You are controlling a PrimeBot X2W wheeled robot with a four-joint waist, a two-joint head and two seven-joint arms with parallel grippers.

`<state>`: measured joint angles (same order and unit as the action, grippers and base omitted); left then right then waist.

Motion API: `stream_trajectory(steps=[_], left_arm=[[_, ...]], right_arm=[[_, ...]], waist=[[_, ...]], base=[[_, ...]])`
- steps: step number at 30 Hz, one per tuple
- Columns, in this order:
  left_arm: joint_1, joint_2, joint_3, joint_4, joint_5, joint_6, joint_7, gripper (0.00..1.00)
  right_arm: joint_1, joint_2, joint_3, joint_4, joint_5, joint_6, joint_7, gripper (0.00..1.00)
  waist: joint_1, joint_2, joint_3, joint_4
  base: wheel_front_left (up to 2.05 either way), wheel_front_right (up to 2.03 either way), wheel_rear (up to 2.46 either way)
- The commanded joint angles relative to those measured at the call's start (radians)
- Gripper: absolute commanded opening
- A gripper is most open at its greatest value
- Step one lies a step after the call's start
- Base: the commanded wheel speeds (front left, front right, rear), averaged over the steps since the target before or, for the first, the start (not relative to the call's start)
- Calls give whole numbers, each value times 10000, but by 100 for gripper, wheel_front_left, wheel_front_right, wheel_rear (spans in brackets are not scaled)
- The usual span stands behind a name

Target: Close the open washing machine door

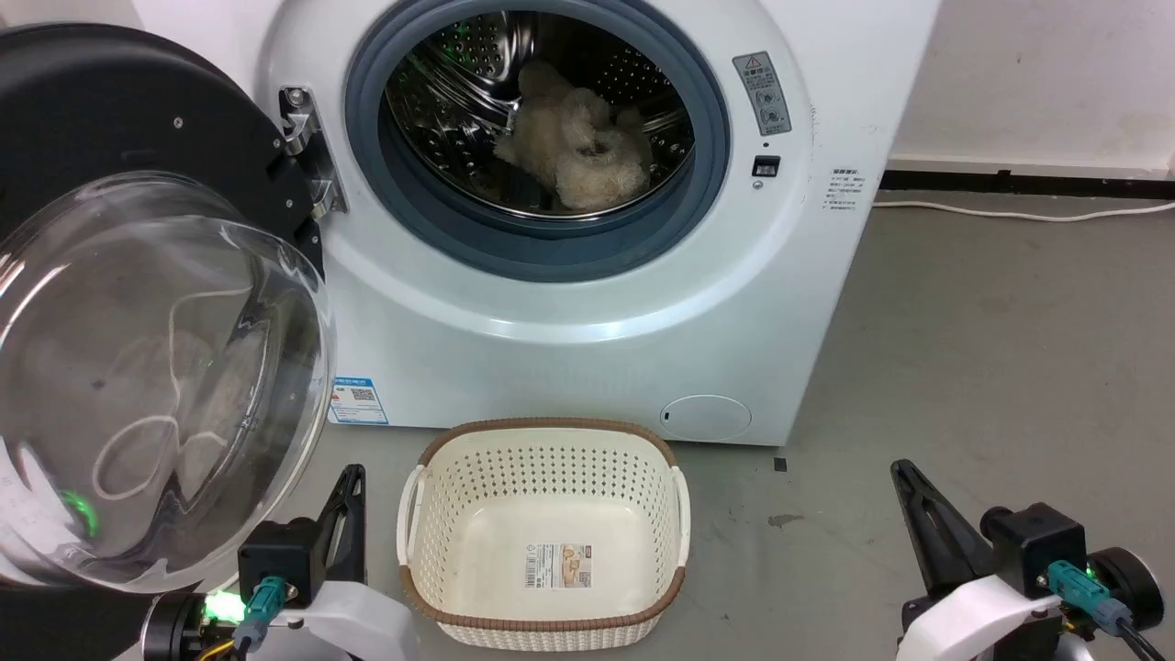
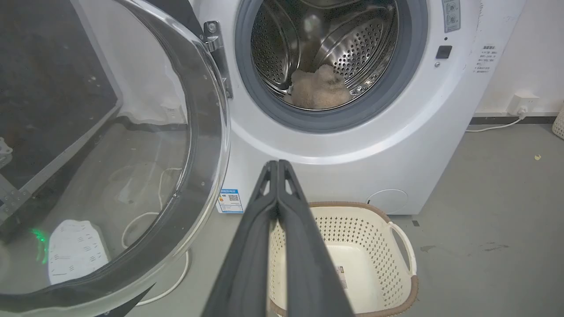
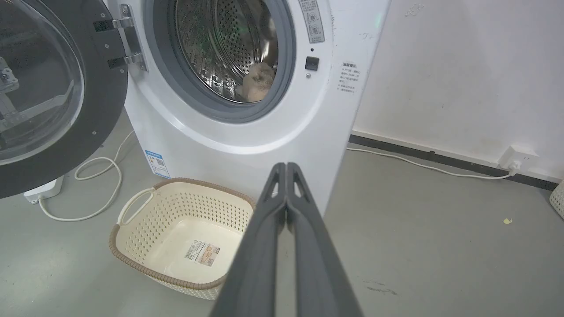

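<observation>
1. Large round black-rimmed washing machine door [image 1: 156, 321] with bulging clear glass bowl: hangs wide open on a metal hinge [image 1: 303, 151], swung out to the left of the drum opening.
2. White boxy front-loading washing machine [image 1: 569, 303]: stands against the wall with steel perforated drum [image 2: 352, 39] and blue-grey rubber gasket [image 1: 542, 243] uncovered, holds a fluffy beige bundle [image 1: 574, 147] inside.
3. Left gripper [image 2: 277, 164]: sits low, near the glass bowl's lower edge, long dark fingers pressed together on nothing.
4. Right gripper [image 3: 286, 166]: sits low at the right, well apart from the door, fingers likewise together and bare.
5. Cream perforated plastic basket [image 1: 551, 425] with brown woven rim: rests on the grey floor just before the machine, between both grippers.
</observation>
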<state>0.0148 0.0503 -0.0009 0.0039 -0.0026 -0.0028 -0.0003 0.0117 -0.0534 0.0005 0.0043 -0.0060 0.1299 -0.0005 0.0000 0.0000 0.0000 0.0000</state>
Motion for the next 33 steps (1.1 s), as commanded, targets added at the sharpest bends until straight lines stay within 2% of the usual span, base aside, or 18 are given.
stream_trajectory(steps=[1, 12, 13, 28, 33], left_arm=[[-148, -1, 9, -39, 26, 28, 3, 0], [-148, -1, 9, -39, 26, 28, 3, 0], [-1, 0, -1, -1, 2, 0, -3, 100], [16, 15, -104, -35, -15, 0, -265, 100], [37, 36, -173, -64, -23, -12, -432, 100]], right_arm=[[-117, 32, -5, -43, 60, 8, 5, 0], [-117, 32, -5, -43, 60, 8, 5, 0], [0, 0, -4, -1, 4, 0, -2, 100], [40, 1, -141, 31, 164, -1, -262, 100], [101, 4, -124, 10, 197, 0, -430, 100]], waist=[[0, 0, 0, 0], [0, 0, 0, 0], [0, 0, 0, 0], [0, 0, -9, 57], [0, 0, -63, 334]], base=[[0, 0, 0], [0, 0, 0], [0, 0, 0], [0, 0, 0], [0, 0, 0]])
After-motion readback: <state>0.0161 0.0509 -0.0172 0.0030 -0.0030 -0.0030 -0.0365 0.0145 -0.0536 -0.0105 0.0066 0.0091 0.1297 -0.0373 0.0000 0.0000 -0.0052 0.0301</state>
